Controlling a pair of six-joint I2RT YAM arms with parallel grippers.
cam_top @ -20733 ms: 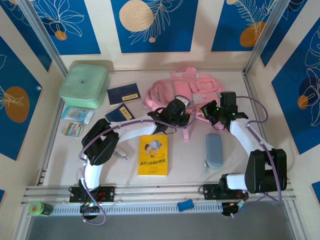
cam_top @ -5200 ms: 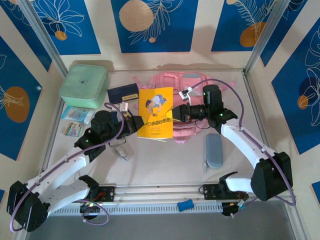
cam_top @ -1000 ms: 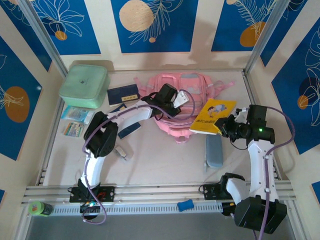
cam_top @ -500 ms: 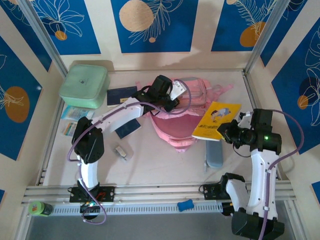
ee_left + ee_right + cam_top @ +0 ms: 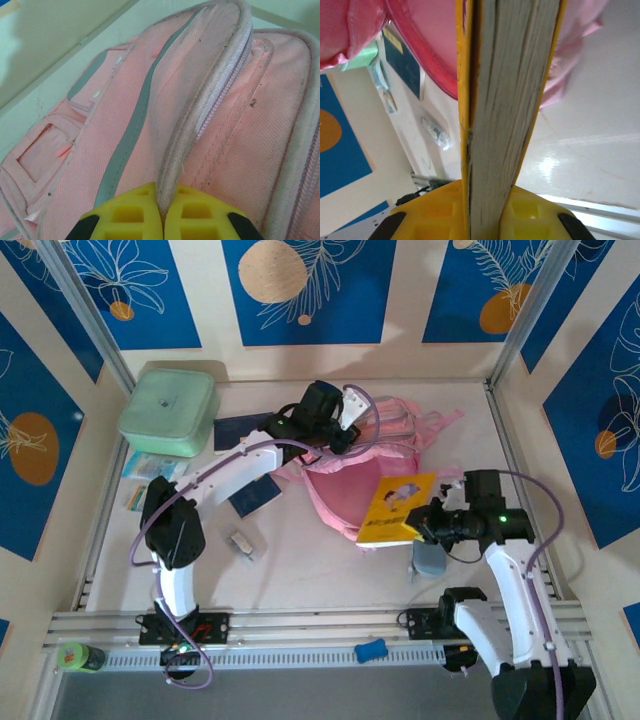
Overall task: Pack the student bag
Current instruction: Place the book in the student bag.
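Table [image 5: 310,570]: wrist views show left claw [image 5: 161,212] pinching student bag [image 5: 125,150], right claw [image 5: 485,212] gripping book [image 5: 505,100].

right gripper [image 5: 428,523] has swung the yellow book [image 5: 397,508] left & down, from out at the bag's [image 5: 335,490] right side to its open mouth. left gripper [image 5: 335,435] has pulled the rim further back, so the mouth gapes wider.

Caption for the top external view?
Left gripper pinches the zipper edge of the student bag; right gripper holds a yellow book at its opening.
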